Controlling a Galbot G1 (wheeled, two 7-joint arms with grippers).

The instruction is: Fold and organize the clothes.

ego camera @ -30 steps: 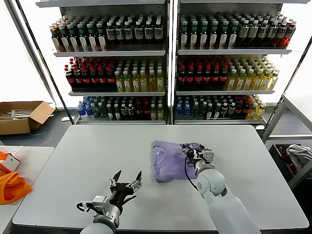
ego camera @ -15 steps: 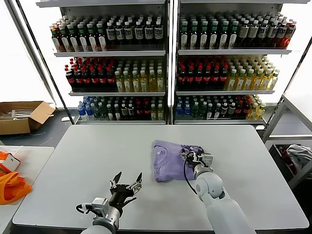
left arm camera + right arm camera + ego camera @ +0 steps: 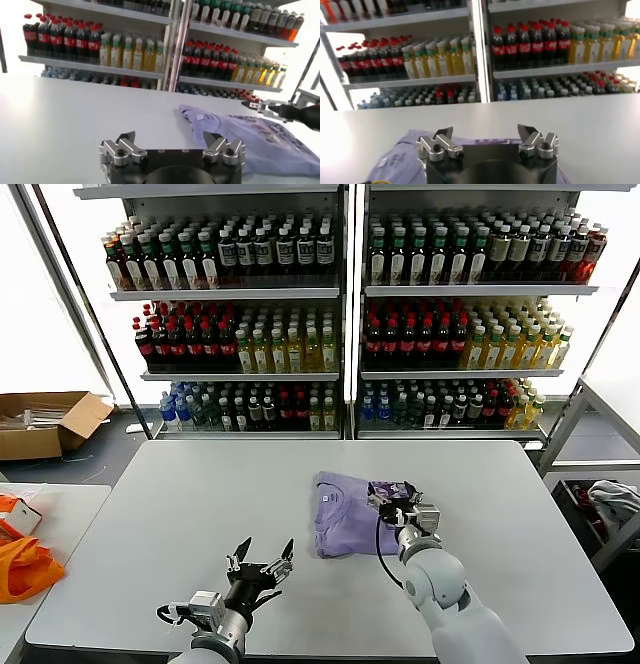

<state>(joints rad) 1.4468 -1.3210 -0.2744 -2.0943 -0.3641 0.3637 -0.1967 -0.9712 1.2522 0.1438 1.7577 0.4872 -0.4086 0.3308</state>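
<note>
Shelves of bottled drinks [image 3: 345, 314] are seen behind a grey table [image 3: 180, 514]. On the table, right of centre, a folded lavender shirt [image 3: 345, 514] is laid flat, collar label at its left side, a dark print partly shown at its right side.

The shirt is judged light, thin and limp; it would sag and unfold if lifted by one point. A pinch at a folded edge or corner, through all layers, is judged best, with a second hold on the opposite edge.

The right gripper [image 3: 398, 502] is held over the shirt's right edge, wrist roughly level, fingers pointed toward the shelves. Its jaws are spread wide in the wrist view [image 3: 487, 137] and nothing is gripped; contact with the cloth cannot be told.

The left gripper [image 3: 258, 562] is parked near the table's front edge, left of the shirt and well apart from it, fingers splayed, nothing held.
</note>
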